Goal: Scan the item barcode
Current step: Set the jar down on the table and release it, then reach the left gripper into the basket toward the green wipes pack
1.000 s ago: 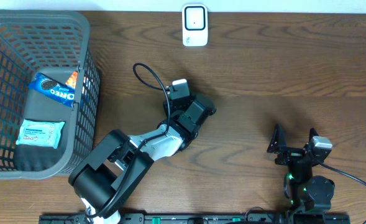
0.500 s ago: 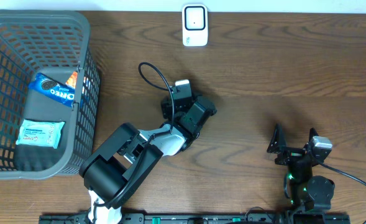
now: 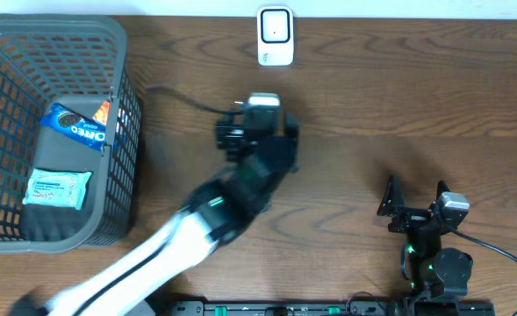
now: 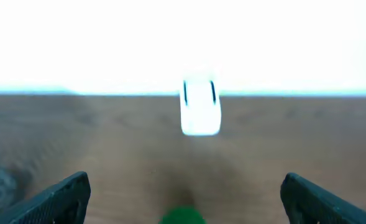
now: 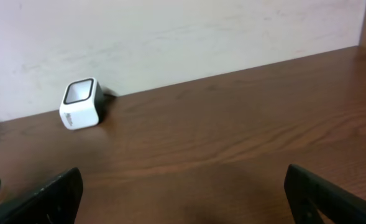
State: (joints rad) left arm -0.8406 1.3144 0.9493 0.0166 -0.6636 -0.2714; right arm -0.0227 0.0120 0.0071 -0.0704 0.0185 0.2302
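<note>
So the left gripper (image 4: pixel 184 186) is out over the middle of the table (image 3: pixel 398 96), and its arm is a big blur in the overhead shot, stretching in from the near left corner. In its wrist view both fingers (image 4: pixel 61 199) sit way out at the edges of the frame, spread wide, with nothing between them but bare wood and the green top of something standing on the table. Dead ahead of it is the barcode scanner (image 3: pixel 275 35), a small white box with a dark face, standing at the far edge of the table by the wall.

The right gripper (image 3: pixel 414 197) is down at the near right, well apart from everything. Its fingers (image 5: pixel 46 198) are splayed wide too and hold nothing. Its camera catches the scanner off to the far left.

Most of the stuff to scan is in the grey mesh basket (image 3: pixel 126 114) on the left. A blue Oreo pack (image 3: pixel 76 125) lies toward the far side, and a pale green wipes pack (image 3: pixel 58 187) lies just near of it. Both lie flat on the basket floor, not touching either gripper. I can't make out a barcode on either one.
</note>
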